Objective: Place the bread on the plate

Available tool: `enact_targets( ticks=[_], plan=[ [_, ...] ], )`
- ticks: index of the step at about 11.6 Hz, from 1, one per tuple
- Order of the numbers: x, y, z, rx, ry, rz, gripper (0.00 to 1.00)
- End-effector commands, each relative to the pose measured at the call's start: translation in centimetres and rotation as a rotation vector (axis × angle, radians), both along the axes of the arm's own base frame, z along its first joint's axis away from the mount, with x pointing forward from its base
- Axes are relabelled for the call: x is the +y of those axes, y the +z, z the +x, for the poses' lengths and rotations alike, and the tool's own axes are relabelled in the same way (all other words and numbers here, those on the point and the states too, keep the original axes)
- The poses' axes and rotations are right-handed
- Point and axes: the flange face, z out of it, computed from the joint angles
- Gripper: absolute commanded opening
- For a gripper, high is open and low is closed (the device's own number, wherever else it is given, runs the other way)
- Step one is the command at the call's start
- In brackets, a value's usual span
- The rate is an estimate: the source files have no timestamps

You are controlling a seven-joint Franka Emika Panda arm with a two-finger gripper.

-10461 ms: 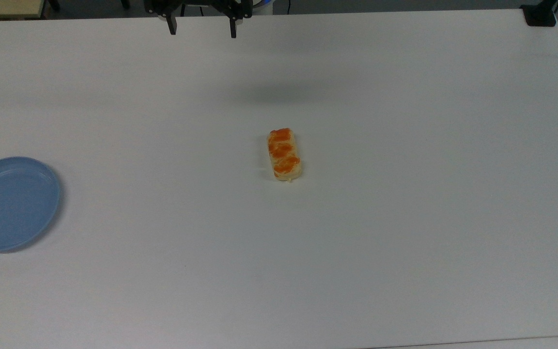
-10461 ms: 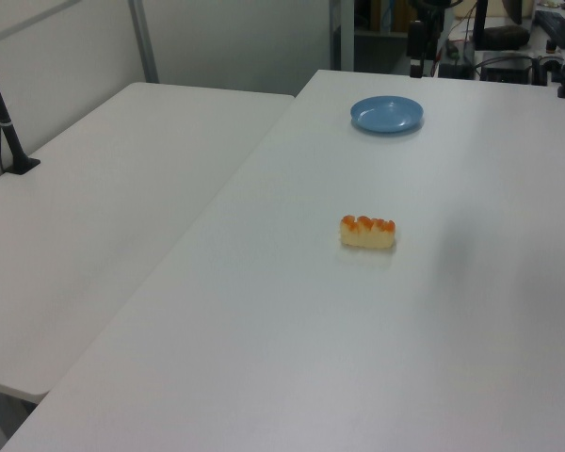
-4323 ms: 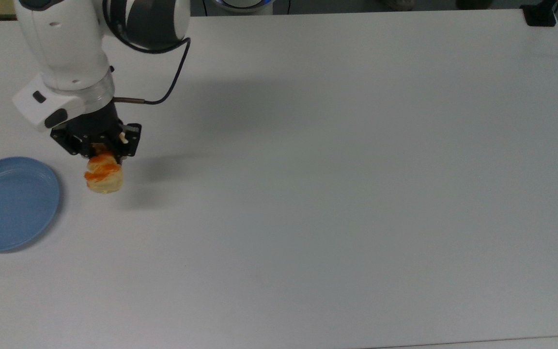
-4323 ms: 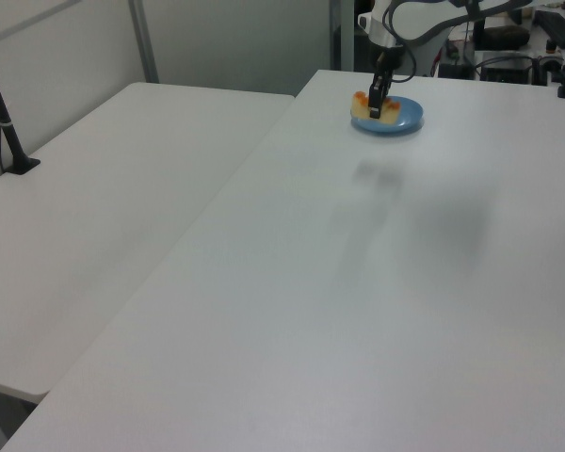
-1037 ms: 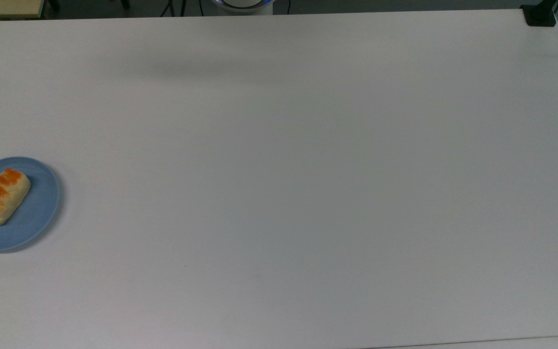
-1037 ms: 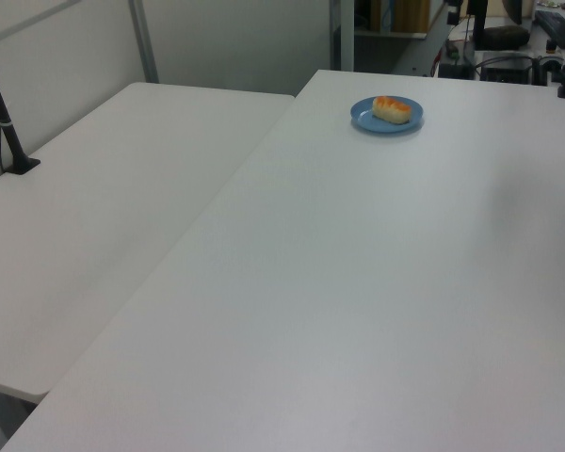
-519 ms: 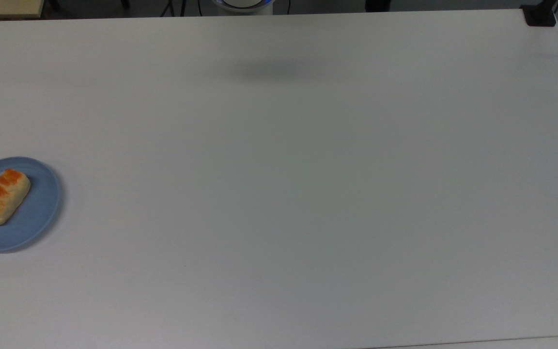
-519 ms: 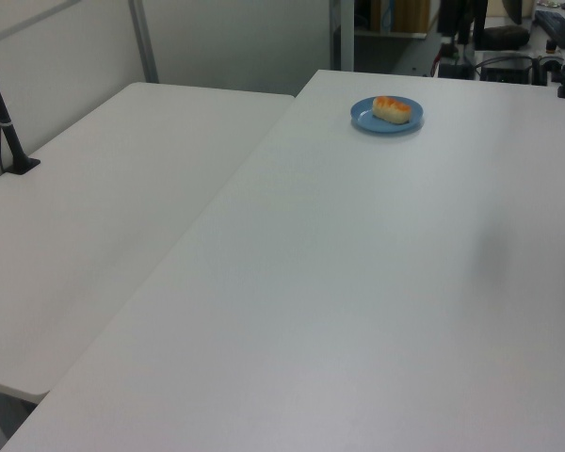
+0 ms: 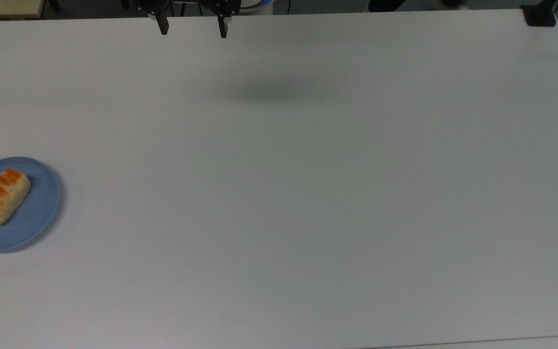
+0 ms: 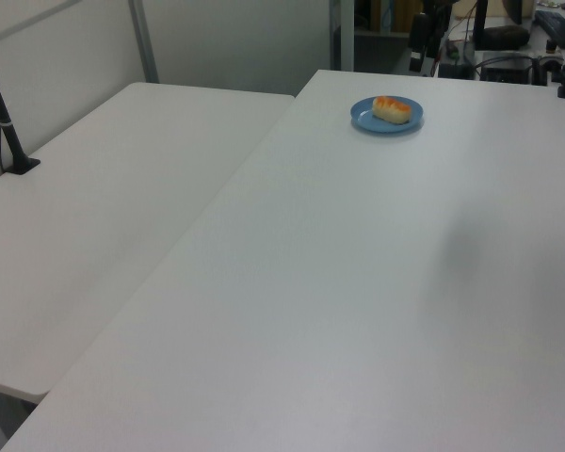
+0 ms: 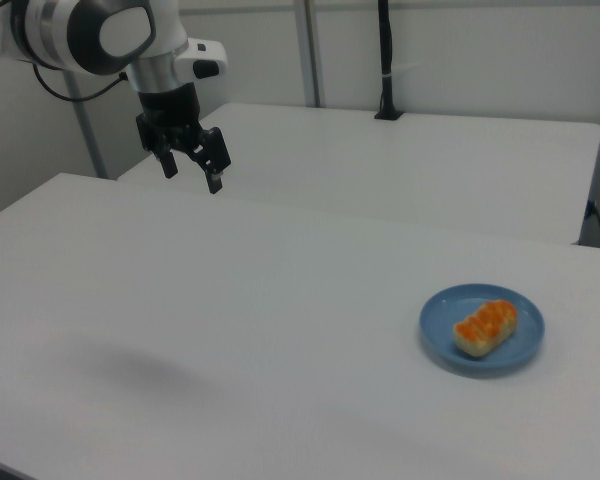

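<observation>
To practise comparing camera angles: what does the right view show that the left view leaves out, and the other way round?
Right view alone: the white arm holding the open gripper above the table. Left view alone: cluttered equipment beyond the table's far edge. Both: the gripper, only partly seen in the left view, the bread lying on the plate, a neighbouring white table and a black post.

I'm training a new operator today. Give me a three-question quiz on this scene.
1. True or false: the bread lies on the plate.
2. The gripper is: A) shut on the bread, B) open and high above the table, C) resting on the plate.
3. Fill in: in the top view the plate sits at the table's ____ edge.

Key: 1. True. 2. B. 3. Left.
</observation>
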Motion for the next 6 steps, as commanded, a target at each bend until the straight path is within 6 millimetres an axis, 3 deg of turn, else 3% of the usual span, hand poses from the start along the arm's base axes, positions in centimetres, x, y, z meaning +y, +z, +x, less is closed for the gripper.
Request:
enact_targets(
  ticks=[1, 6],
  plan=[
    [-0.23, 0.8, -0.76, -0.017, 0.014, -0.006, 1.0],
    [-0.73, 1.12, -0.75, -0.025, 0.004, -0.003, 1.0]
  ],
)
